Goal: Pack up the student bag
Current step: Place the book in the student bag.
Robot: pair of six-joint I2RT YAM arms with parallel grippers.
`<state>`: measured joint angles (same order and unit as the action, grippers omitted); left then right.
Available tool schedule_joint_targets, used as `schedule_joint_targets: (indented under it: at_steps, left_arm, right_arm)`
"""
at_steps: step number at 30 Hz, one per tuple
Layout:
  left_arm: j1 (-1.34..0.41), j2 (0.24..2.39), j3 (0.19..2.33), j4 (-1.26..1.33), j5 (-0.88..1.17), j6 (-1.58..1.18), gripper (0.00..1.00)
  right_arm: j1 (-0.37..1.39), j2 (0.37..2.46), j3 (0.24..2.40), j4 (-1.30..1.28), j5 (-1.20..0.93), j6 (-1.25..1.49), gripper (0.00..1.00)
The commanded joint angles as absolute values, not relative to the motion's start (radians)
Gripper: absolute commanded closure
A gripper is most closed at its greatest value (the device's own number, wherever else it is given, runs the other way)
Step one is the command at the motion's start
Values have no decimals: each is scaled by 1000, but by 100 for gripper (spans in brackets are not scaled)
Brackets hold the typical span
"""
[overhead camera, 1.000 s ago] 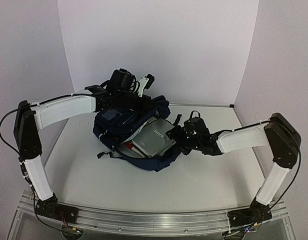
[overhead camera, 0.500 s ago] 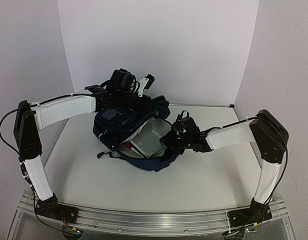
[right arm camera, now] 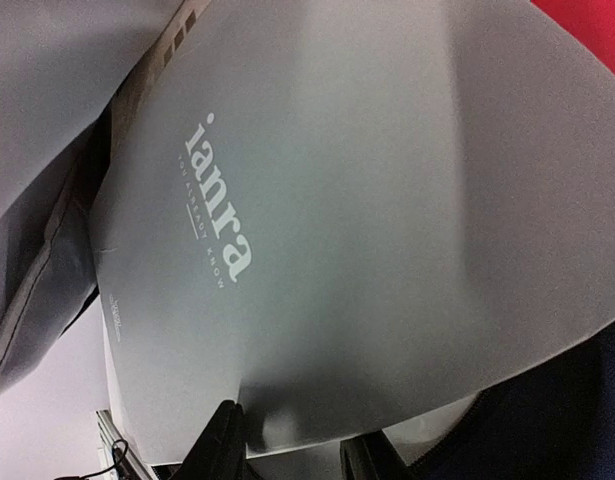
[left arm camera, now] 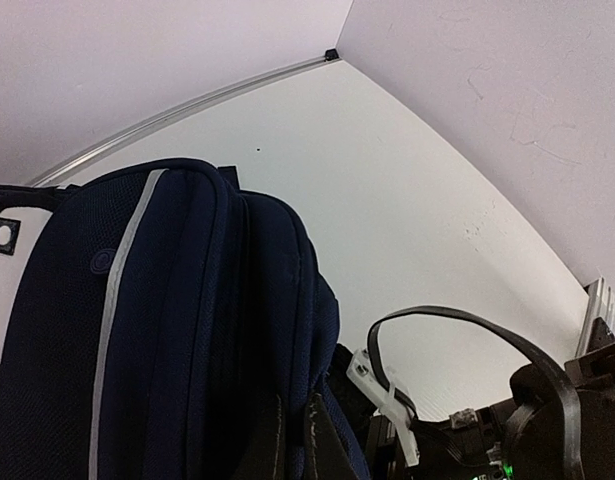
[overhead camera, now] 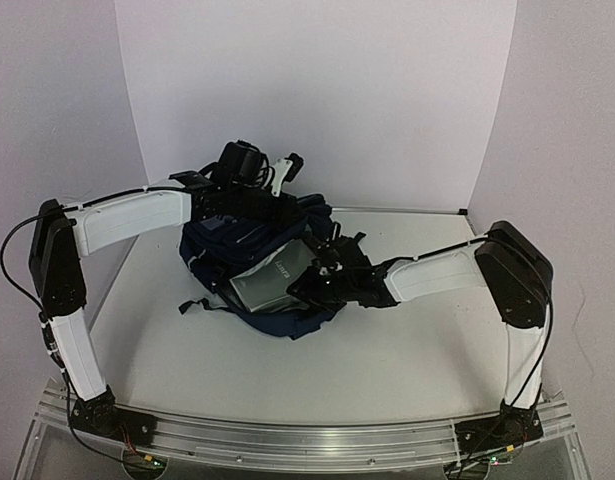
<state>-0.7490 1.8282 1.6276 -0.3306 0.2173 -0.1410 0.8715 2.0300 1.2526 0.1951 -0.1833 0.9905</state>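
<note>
Near the bench's far edge, the left gripper (overhead camera: pixel 249 165), grip state indeterminate, steadies the student bag (overhead camera: pixel 249 262) while the right gripper (overhead camera: pixel 309 285), clamped on the grey book (right arm camera: pixel 367 240), feeds it into the opening.

Student bag (left arm camera: pixel 187 330) — woven navy cloth, matt, grey book (right arm camera: pixel 367 230) — smooth satin cover, table (overhead camera: pixel 387 350) matt white.

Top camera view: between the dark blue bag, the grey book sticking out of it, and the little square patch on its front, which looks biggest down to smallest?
1. The student bag, by far the largest.
2. The grey book, only partly showing from the bag's opening beside the right tool.
3. The square patch, clearly smallest.
</note>
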Motion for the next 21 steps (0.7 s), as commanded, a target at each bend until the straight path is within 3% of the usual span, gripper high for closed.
schedule_joint_targets:
  at_steps: [1,12,21]
  left_arm:
    - [-767,1780,1628,-144,345,-190,100]
    - [-753,1706,1460,-154,357,-216,100]
    - [-742,1618,1310,-64,321,-297,100]
  right_arm:
    - [879,2041,1309,300,-143,955,69]
    - [879,1985,1283,303,-52,941,60]
    - [878,1688,1040,174,168,945,28]
